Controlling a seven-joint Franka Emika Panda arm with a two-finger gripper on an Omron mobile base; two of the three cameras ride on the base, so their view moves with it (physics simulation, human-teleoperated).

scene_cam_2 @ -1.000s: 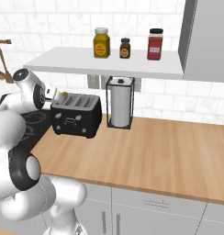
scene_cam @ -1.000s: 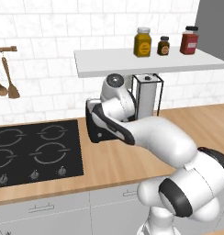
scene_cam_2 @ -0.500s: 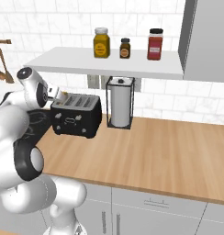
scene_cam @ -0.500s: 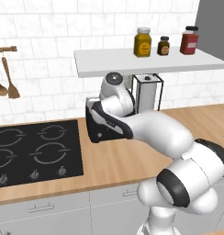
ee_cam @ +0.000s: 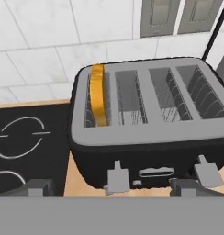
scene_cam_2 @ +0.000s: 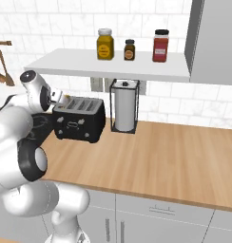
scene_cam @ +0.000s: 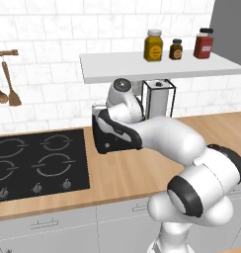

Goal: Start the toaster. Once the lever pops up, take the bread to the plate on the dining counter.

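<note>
The gripper (ee_cam: 111,186) is hovering just in front of and above the toaster (ee_cam: 146,124), its two dark fingertips (ee_cam: 38,187) standing wide apart and gripping nothing, in a simulated kitchen. Seen from the hand, the bread (ee_cam: 98,94) is sitting upright in the leftmost of the four slots, its orange crust poking up above the grey top; the other three slots are showing bare wire racks. Two grey levers (ee_cam: 116,178) are jutting from the black front panel, one on either side of a small oblong display.

From the right base camera, the toaster (scene_cam_2: 80,118) is standing on the wood worktop (scene_cam_2: 160,161), with the white arm's wrist (scene_cam_2: 38,90) reaching in from its left end and the bread's (scene_cam_2: 65,100) top edge peeking out at that same end. A paper towel holder (scene_cam_2: 124,106) with a black wire frame is standing just beside the toaster's right side, under a white wall shelf (scene_cam_2: 113,66) carrying three jars (scene_cam_2: 104,44).

From the left base camera, the arm's forearm (scene_cam: 157,133) is crossing in front of the toaster, hiding most of it. A black hob (scene_cam: 38,160) is lying set into the worktop to the toaster's left, and wooden spoons (scene_cam: 8,86) are hanging on the tiled wall.
</note>
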